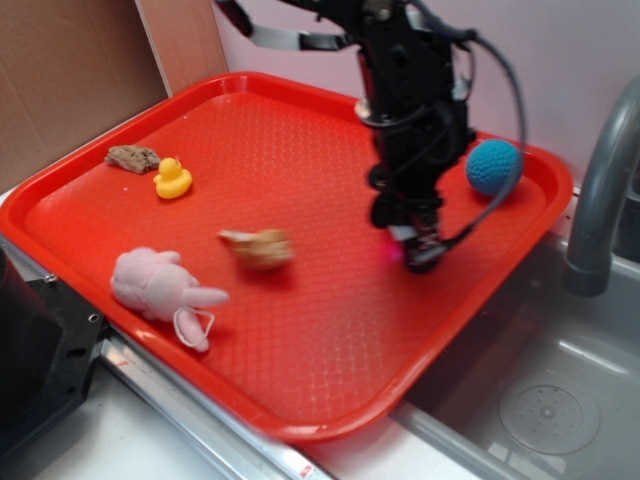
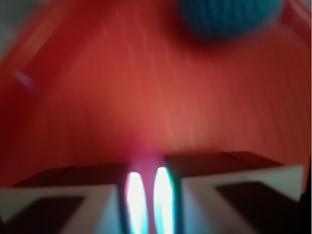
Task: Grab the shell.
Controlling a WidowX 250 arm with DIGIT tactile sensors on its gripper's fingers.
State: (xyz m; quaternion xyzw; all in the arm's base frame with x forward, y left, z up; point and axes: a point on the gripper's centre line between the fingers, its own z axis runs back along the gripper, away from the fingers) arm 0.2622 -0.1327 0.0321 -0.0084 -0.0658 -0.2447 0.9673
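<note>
Jaws nearly closed, holding nothing: in the wrist view the two pads (image 2: 163,204) sit a thin slit apart with bare red tray behind them. My gripper (image 1: 420,250) hangs low over the right part of the tray (image 1: 300,350), near the blue ball (image 1: 494,166). The shell (image 1: 258,247) lies mid-tray, well apart from the gripper, off to its left in the exterior view. Its long axis runs roughly left-right, the pale tail pointing toward the pink plush (image 1: 160,285). The shell isn't in the wrist view at all, only tray and ball. Both views are blurred, so the shell's exact tilt is hard to read. I reckon I must open wider and cross over first.
</note>
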